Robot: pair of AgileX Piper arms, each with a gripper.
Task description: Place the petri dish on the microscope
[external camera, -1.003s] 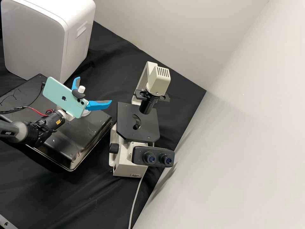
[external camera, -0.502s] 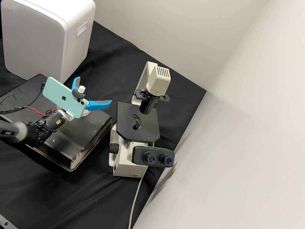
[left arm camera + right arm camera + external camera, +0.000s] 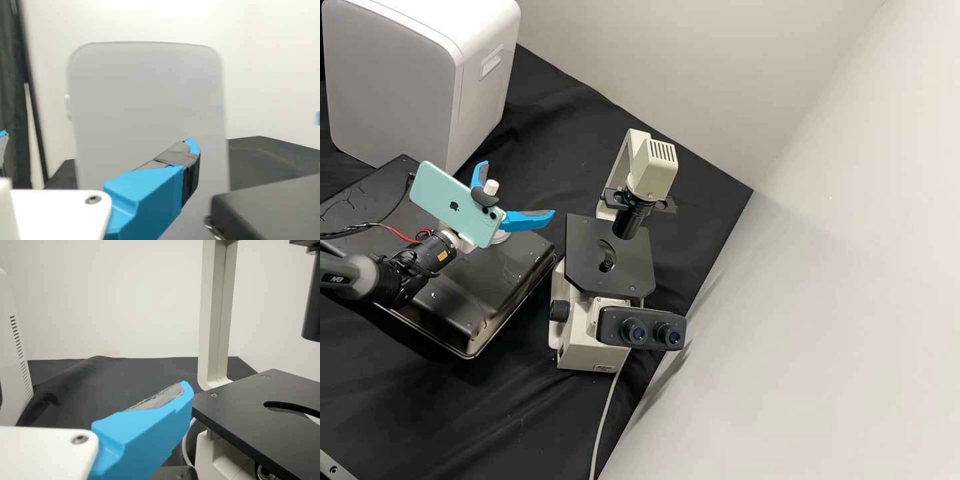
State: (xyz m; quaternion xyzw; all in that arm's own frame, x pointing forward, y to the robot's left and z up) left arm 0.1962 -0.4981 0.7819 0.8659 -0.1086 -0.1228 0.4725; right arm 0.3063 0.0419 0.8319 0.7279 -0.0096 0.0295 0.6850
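The cream microscope (image 3: 587, 333) stands at the middle of the bench, its black stage (image 3: 610, 257) bare under the condenser. An arm comes in from the left over a black case. Its gripper (image 3: 518, 189) is open, the blue fingers spread wide: one points toward the white box, the other toward the microscope, a short gap from the stage's edge. Nothing sits between them. In the right wrist view a blue finger (image 3: 145, 425) lies just short of the stage (image 3: 250, 410). In the left wrist view a blue finger (image 3: 150, 195) faces the white box (image 3: 145, 110).
A white box (image 3: 413, 73) stands at the back left. The glossy black case (image 3: 453, 293) lies under the arm, next to the microscope. A pale cable (image 3: 603, 420) runs from the microscope to the front edge. A light wall (image 3: 827, 300) closes the right side.
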